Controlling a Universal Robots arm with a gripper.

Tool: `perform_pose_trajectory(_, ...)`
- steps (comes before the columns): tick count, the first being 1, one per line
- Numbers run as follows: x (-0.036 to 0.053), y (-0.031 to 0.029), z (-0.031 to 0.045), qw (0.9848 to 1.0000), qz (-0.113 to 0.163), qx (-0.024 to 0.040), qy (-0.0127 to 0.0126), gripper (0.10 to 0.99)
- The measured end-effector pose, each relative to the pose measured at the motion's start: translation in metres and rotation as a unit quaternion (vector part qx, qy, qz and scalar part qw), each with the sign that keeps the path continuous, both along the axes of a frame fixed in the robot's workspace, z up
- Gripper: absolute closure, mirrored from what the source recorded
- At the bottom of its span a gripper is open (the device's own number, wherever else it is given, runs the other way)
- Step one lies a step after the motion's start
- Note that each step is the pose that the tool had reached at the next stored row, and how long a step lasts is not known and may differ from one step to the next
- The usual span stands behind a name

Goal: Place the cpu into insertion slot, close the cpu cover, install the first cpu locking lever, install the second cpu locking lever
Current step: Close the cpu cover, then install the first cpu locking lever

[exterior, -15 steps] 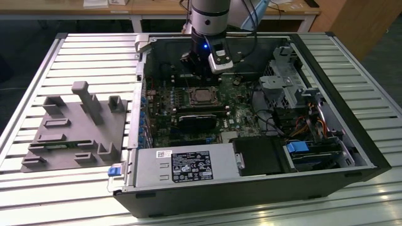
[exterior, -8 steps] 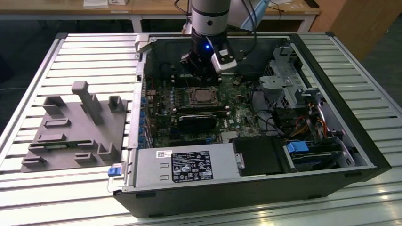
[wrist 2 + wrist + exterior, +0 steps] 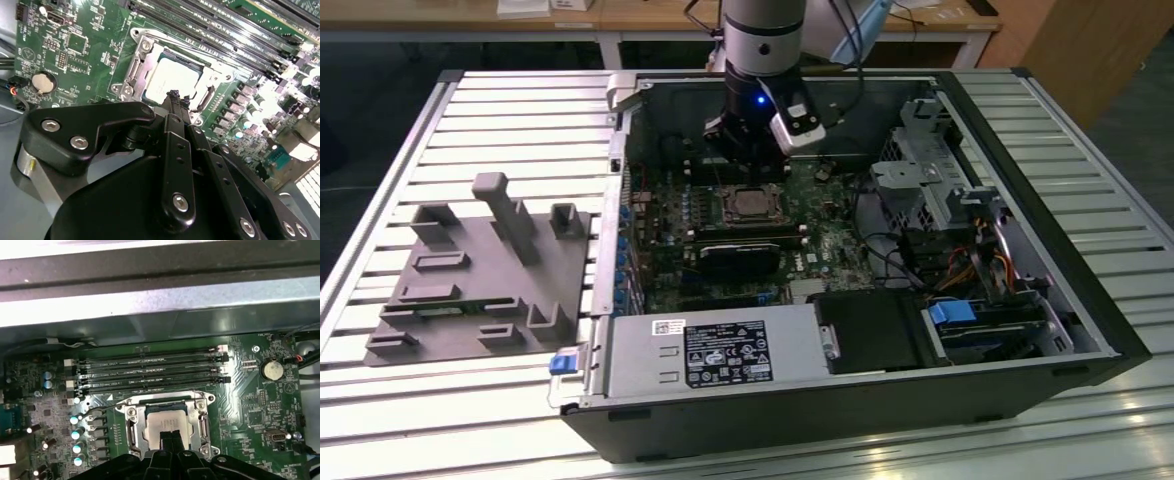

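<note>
We find the cpu point(image 3: 160, 421) seated, the cpu cover point(image 3: 199, 421) apparently lowered, locking unconfirmed; the end effector point(image 3: 176, 95), clenched empty, sits at its 12 o'clock in the exterior view.

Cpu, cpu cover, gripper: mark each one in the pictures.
cpu point(image 3: 159, 421), first wrist view, on its silver-grey metal top.
cpu cover point(image 3: 137, 431), first wrist view, on a side rail of the frame.
gripper point(image 3: 170, 434), first wrist view, midway between its fingertips.
</note>
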State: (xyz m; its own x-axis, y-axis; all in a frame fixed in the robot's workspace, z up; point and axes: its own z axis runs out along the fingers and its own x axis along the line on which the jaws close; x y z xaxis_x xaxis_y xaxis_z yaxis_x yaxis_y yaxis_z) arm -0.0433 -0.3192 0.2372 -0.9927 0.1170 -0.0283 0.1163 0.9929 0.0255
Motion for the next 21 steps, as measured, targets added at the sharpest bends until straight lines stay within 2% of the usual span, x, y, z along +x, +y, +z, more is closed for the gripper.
perform_pose_trajectory(2,-0.0004,0.0000,-0.0001,1.0000,0.000,-0.0019,-0.0043,0.984)
perform_pose_trajectory(3,-0.0005,0.0000,-0.0002,1.0000,0.000,-0.0021,-0.0052,0.984)
perform_pose_trajectory(6,-0.0006,0.0000,0.0010,1.0000,0.000,-0.0022,-0.0053,0.984)
perform_pose_trajectory(10,-0.0006,0.0000,0.0064,1.0000,0.000,-0.0016,-0.0054,0.984)
perform_pose_trajectory(21,-0.0006,0.0000,0.0067,1.0000,0.000,-0.0015,-0.0055,0.984)
